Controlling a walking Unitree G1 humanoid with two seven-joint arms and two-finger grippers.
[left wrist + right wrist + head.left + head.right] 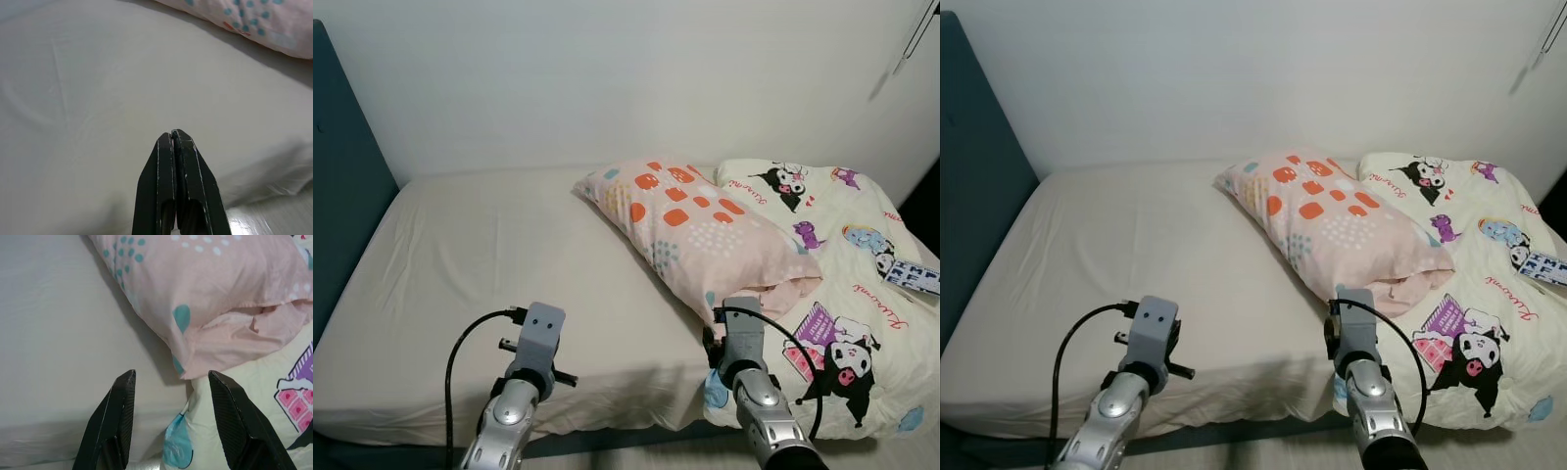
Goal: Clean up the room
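A pink pillow (pixel 700 227) with orange and teal spots lies slantwise across the middle of the bed, its open end resting on a cream cartoon-print quilt (pixel 862 294) bunched at the right. My right gripper (pixel 171 382) is open and hovers over the bed's front edge, just short of the pillow's near corner (pixel 195 357). My left gripper (pixel 175 137) is shut with nothing in it, above the bare beige sheet (pixel 98 98) near the front edge. Both silver wrists (pixel 533 343) rise from the bottom of the eye views.
The mattress (pixel 489 264) is bare on its left half. A dark blue headboard (pixel 342 186) stands at the left and a white wall (pixel 607 78) behind. A small patterned item (pixel 911 277) lies on the quilt at the far right. Floor shows below the bed's front edge.
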